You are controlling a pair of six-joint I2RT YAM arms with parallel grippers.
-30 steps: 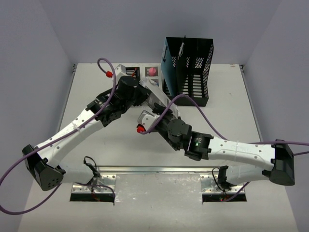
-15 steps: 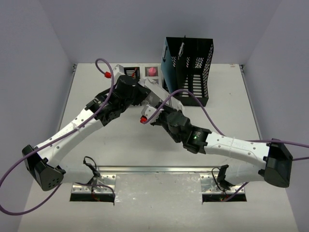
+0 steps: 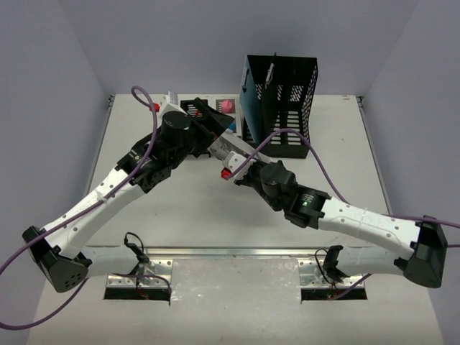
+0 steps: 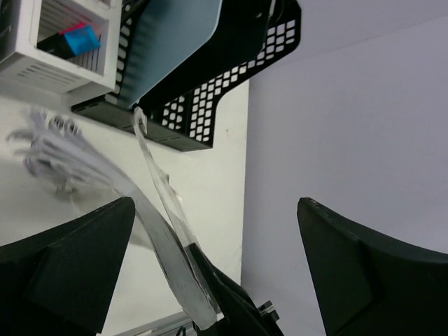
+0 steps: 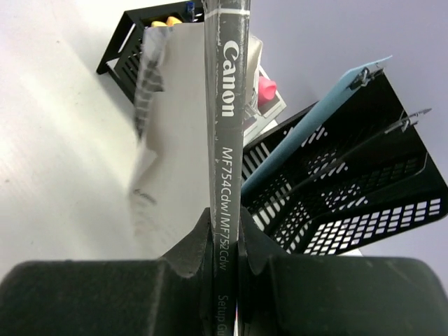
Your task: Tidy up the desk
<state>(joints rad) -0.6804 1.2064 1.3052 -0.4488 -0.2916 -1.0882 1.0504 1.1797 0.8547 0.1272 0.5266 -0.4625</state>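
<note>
Evidently, the right end effector was clenched on the thin edge of a Canon booklet, above the middle of the white worktop that spread beneath both arms. The left end effector, at about 11 o'clock from the right one, stood released, fingers wide apart. Between those fingers showed what looked like a clear plastic sleeve. A black mesh file rack stood at the worktop's 1 o'clock, holding a blue folder.

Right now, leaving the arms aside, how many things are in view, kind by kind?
Mesh file rack: 1
Small mesh bin: 1
White box: 1
Blue folder: 1
Booklet: 1
Pink item: 1
Blue-and-black item: 1
Total: at least 7
</note>
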